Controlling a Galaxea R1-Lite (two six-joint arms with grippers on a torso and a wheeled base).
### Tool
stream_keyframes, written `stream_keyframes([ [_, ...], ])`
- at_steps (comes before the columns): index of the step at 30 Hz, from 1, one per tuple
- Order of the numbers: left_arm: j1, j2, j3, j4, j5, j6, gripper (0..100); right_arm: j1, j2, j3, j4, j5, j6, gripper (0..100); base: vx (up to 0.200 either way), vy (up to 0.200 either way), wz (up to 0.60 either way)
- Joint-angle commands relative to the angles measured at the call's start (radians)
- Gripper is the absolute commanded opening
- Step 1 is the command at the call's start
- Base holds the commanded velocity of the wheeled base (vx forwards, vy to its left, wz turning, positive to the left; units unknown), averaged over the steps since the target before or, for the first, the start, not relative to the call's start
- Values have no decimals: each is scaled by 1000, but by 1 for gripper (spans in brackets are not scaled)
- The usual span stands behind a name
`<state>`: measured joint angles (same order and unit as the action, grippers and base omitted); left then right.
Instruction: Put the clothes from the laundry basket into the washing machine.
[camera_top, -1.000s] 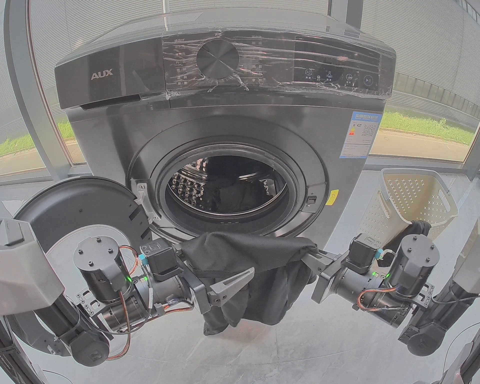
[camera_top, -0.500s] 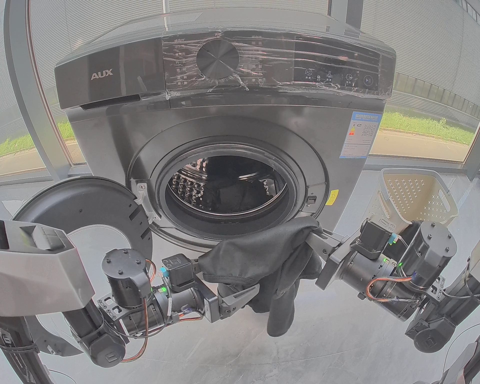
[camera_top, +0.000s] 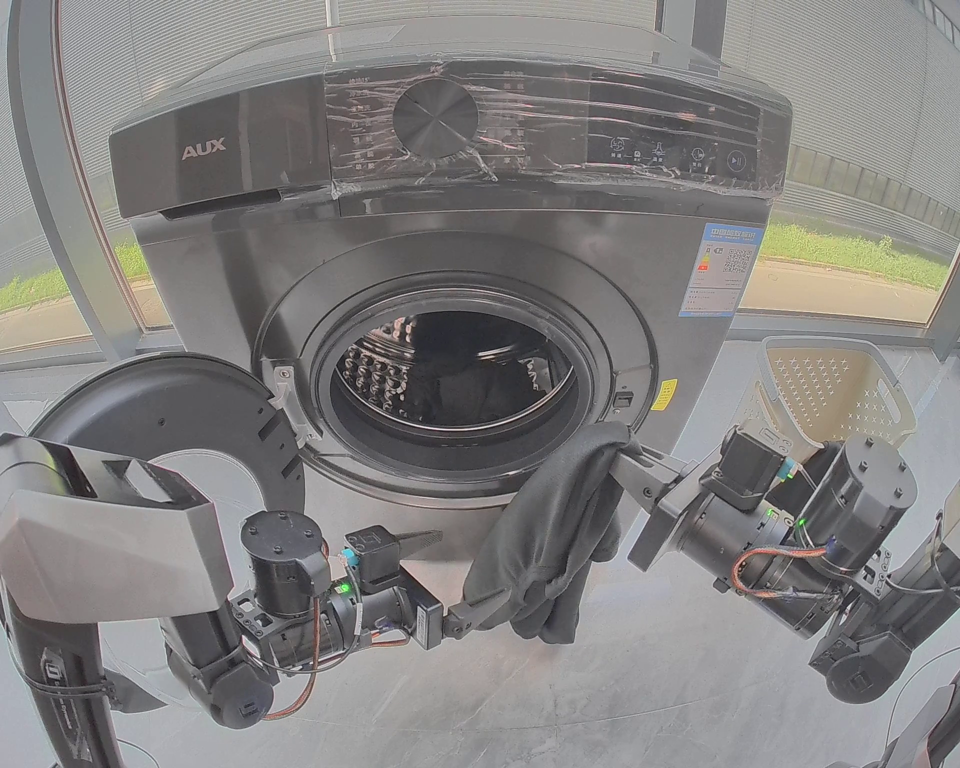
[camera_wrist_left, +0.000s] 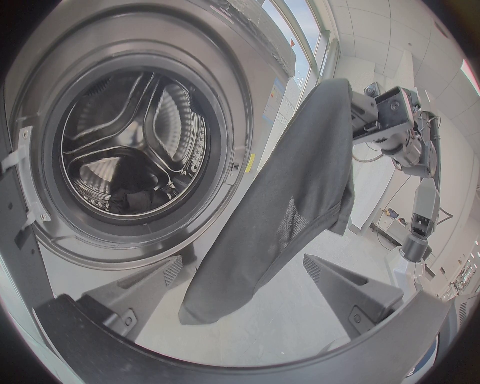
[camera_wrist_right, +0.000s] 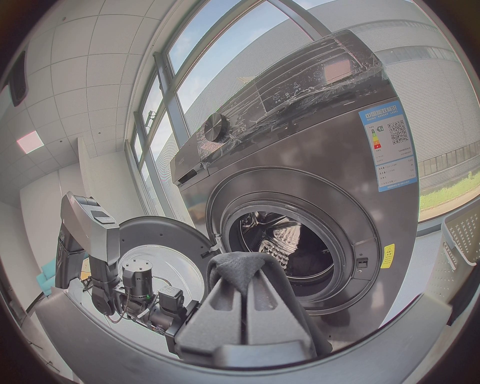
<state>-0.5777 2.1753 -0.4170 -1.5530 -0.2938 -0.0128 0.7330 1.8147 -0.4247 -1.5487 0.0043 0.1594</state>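
Tall windows (camera_top: 870, 120) span the top of the frame, with a strip of grass (camera_top: 860, 255) outside at right. Pale grey floor tiles (camera_top: 640, 700) run across the bottom.

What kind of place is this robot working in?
Probably a laundry setup in a lab or office, not a home: a front-loading washing machine, a laundry basket beside it, and a tiled drop ceiling.

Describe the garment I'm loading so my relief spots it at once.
Find the washer with its door open. Right of the opening's lower rim, a dark cloth hangs from the right pincer. Unlike the clothes in the drum, it dangles outside.
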Motion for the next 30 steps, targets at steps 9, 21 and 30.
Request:
stream_keyframes([
  [9, -1, 95, -8, -6, -13, 25, 100, 20, 3, -48, -1, -24, -1, 0, 0, 0, 0],
  [21, 1, 153, -40, -7, -2, 45, 100, 23, 54, -190, 32, -72, -1, 0, 0, 0, 0],
  [30, 2, 189, -100, -7, 4, 37, 100, 26, 51, -192, 55, -76, -1, 0, 0, 0, 0],
])
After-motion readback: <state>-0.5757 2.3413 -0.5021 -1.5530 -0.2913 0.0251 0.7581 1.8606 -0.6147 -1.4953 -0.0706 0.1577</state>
